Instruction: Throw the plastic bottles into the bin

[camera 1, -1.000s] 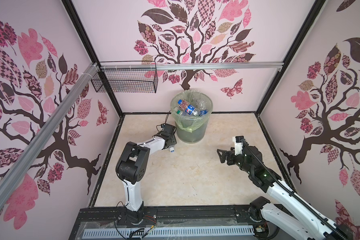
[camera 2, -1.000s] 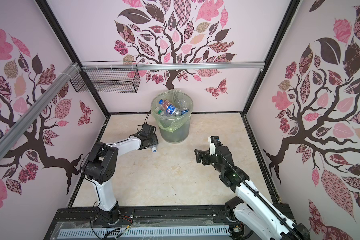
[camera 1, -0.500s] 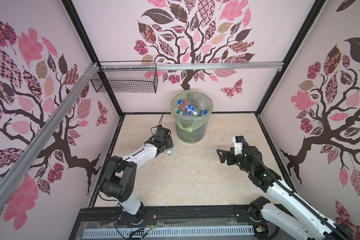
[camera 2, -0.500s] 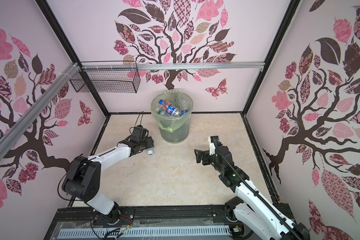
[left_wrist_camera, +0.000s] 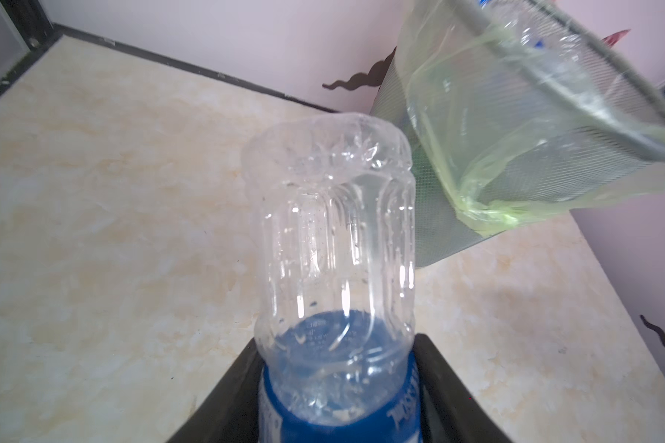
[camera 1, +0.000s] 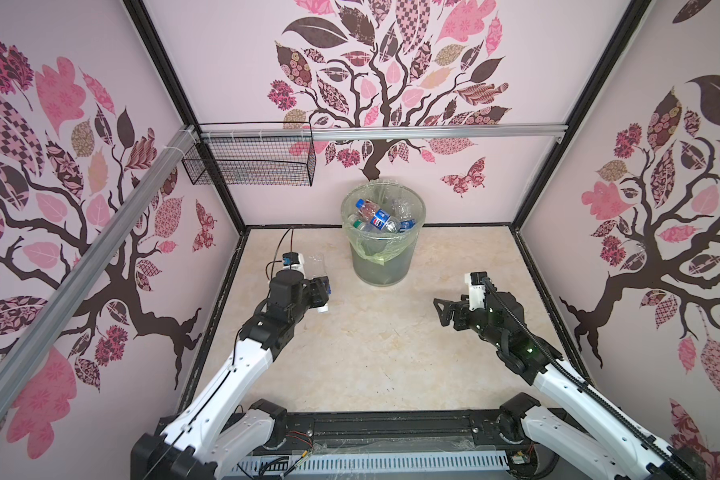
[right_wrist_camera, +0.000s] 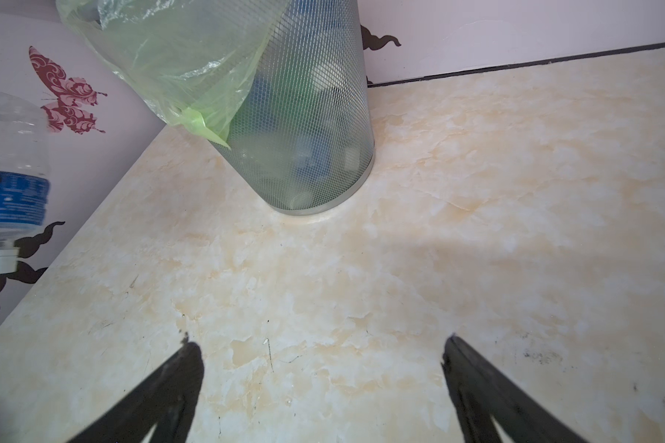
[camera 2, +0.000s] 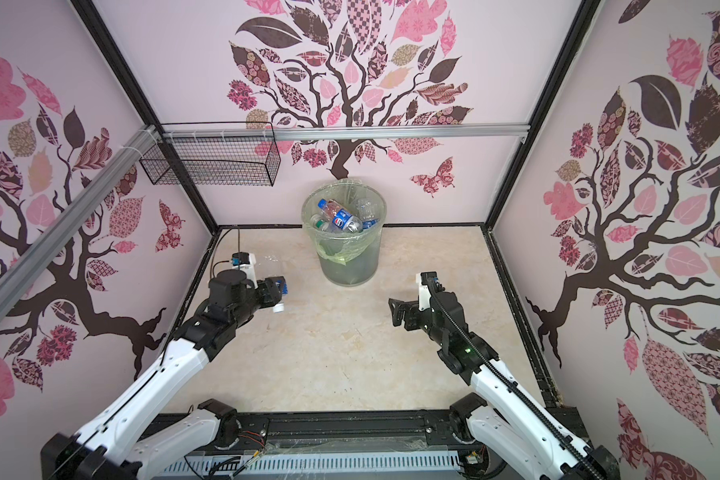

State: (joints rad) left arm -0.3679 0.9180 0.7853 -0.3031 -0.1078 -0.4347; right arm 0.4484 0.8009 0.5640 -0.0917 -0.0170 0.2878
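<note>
A clear, blue-labelled bottle (left_wrist_camera: 334,237) is held in the left gripper (camera 1: 319,291), whose jaws are clamped on its label from both sides. It hangs above the worktop (camera 1: 371,357), just left of the bin (camera 1: 381,266), with its base pointing far and its white cap near. The bin stands at the far middle, with other bottles (camera 1: 376,217) piled inside. The right gripper (right_wrist_camera: 321,345) hovers on the right, jaws wide apart, holding nothing.

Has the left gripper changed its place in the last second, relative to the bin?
Yes. In both top views the left gripper, holding a clear blue-labelled bottle, has drawn away from the grey mesh bin, leftward and nearer the front.
</note>
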